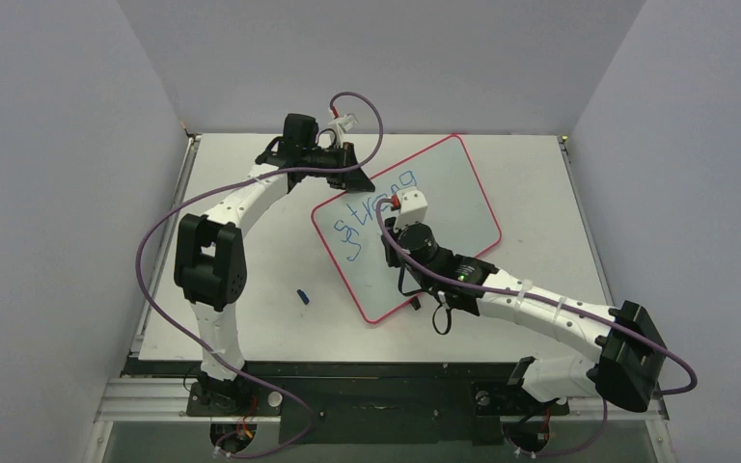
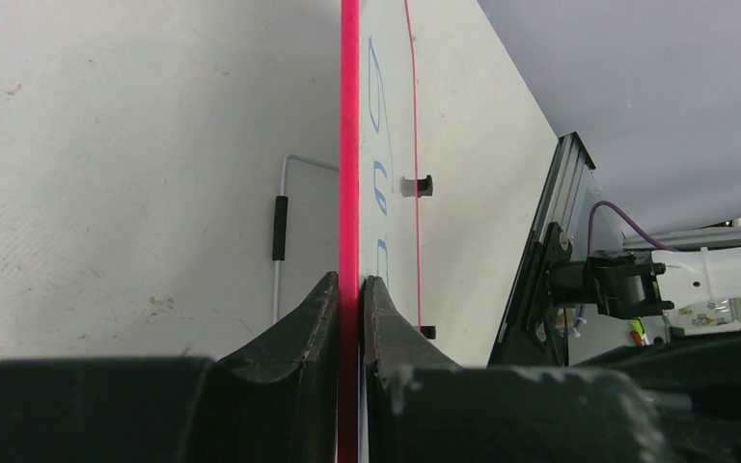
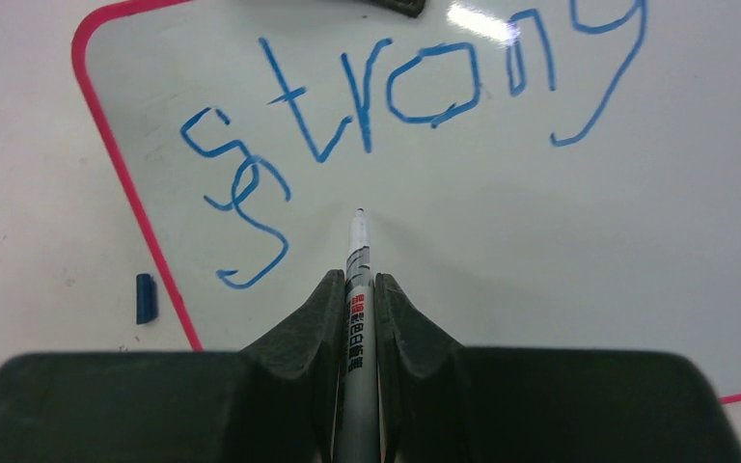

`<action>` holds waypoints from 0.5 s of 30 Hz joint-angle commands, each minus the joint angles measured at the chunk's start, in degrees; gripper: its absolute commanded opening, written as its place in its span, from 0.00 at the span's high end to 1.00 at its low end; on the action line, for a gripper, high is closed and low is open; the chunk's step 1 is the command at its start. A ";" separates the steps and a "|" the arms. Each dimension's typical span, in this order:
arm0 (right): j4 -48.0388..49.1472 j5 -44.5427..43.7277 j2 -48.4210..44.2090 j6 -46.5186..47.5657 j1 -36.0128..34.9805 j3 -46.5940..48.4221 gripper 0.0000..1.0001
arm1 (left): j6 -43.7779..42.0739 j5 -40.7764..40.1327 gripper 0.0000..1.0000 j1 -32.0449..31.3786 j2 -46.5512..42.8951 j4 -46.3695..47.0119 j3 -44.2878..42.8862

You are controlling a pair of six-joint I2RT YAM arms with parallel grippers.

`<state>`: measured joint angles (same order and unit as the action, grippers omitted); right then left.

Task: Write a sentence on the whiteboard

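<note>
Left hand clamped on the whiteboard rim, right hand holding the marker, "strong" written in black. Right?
No: "strong" is written in blue, not black, as the right wrist view shows. The rest holds: left hand clamped on the whiteboard rim, right hand holding the marker.

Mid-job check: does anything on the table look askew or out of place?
The whiteboard lies skewed on the table, its rim clamped by the left hand. A small blue cap lies loose on the table left of it. In the sentence, the lower "s" runs into the "s" of "strong".
</note>
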<state>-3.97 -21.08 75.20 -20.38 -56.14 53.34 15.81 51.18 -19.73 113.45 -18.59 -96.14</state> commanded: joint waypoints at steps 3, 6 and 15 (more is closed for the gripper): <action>0.36 2.82 -2.76 0.56 3.16 -0.89 1.00 | -4.44 0.00 1.00 -0.58 -2.98 0.32 -0.72; 0.67 4.34 -2.29 0.54 3.77 -0.96 1.00 | -4.67 -0.11 1.00 -0.58 -2.97 0.23 -0.64; 2.12 6.67 0.30 0.40 4.54 0.09 1.00 | -4.99 -0.43 1.00 -0.58 -2.82 -0.12 -0.63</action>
<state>-3.92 -15.97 74.37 -20.14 -52.14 52.62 15.57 51.16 -19.73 113.45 -18.65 -96.14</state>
